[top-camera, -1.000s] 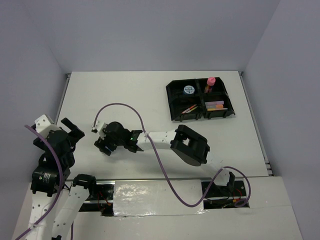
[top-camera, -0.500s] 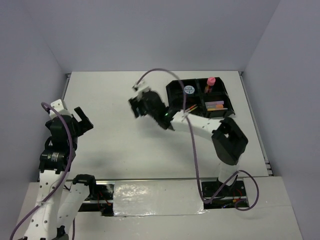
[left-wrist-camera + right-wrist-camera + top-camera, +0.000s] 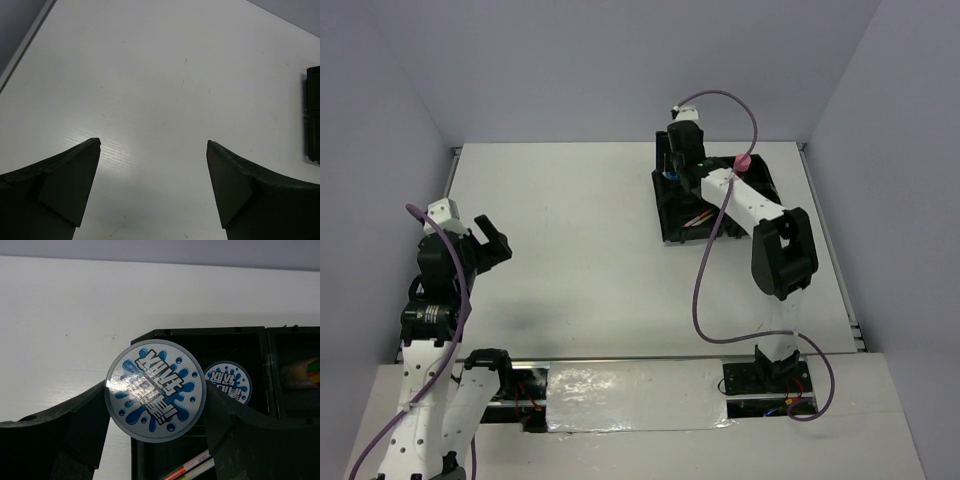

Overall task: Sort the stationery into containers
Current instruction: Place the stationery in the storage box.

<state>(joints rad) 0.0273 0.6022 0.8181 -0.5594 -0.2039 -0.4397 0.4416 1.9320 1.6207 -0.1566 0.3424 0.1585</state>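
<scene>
**A:** What is the right hand doing?

**B:** It is clamped on a round blue-and-white tape roll. One finger presses each side of the rim, and the printed splash label faces the wrist camera. From above, that arm reaches out to the far left corner of the black plastic four-compartment tray.

**A:** So where is the roll in relation to the tray?

**B:** In the wrist view it hangs over the corner of one compartment. Part of it covers the rim and part covers the white desk beside it. I cannot tell whether it touches the tray.

**A:** Is anything already in that compartment?

**B:** Yes, a second tape roll with the same label lies flat on its floor, just beside the held one in the picture. Thin orange and yellow pens lie in the neighbouring compartment, closer to the camera. Something striped shows in the compartment on the right, but it is too blurred to name.

**A:** And the glue stick?

**B:** The pink-capped glue stick stands in the far right compartment, with only its cap showing past the arm.

**A:** What about the left hand?

**B:** Its fingers are spread wide with nothing between them. It hangs above bare desk, well apart from the tray, and only the tray's edge shows at the right of that wrist view.
</scene>
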